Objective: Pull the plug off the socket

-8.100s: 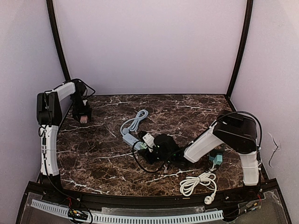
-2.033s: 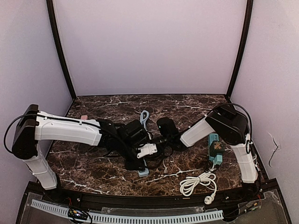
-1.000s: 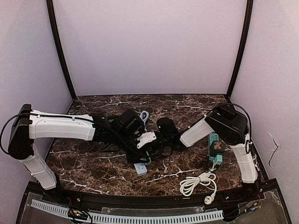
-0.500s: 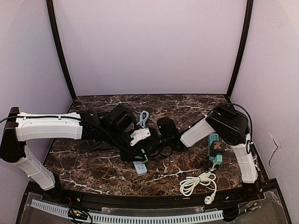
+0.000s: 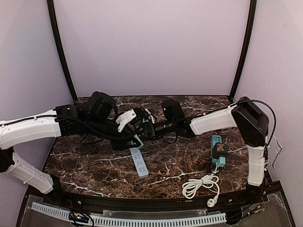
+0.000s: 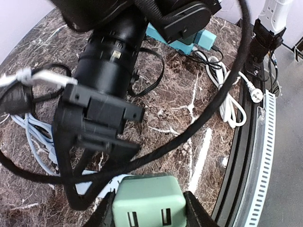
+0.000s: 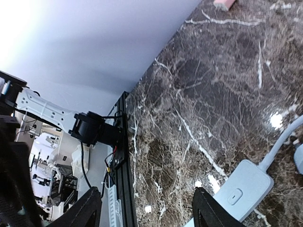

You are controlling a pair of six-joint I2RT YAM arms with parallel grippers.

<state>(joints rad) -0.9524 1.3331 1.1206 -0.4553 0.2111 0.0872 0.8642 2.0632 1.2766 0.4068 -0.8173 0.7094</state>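
My left gripper [image 5: 137, 138] is shut on a pale green plug [image 6: 147, 204]; the plug fills the gap between its fingers in the left wrist view [image 6: 147, 210] and hangs above the table. The light blue socket strip [image 5: 138, 162] lies flat on the marble below, apart from the plug. Its end with a button also shows in the right wrist view [image 7: 242, 188]. My right gripper [image 7: 149, 210] is open and empty, with its fingers wide apart above the strip's end. In the top view the right gripper [image 5: 150, 126] sits close beside the left one, partly hidden by cables.
A teal power strip [image 5: 218, 150] with a black adapter lies at the right. A coiled white cable [image 5: 201, 184] lies near the front right edge. The strip's light blue cord [image 6: 38, 142] lies behind it. A pink object [image 7: 225, 4] lies at the far left.
My left gripper has risen and drawn back left with the green plug, which is now off the strip. The strip lies flat on the table. My right arm has lifted and moved back.
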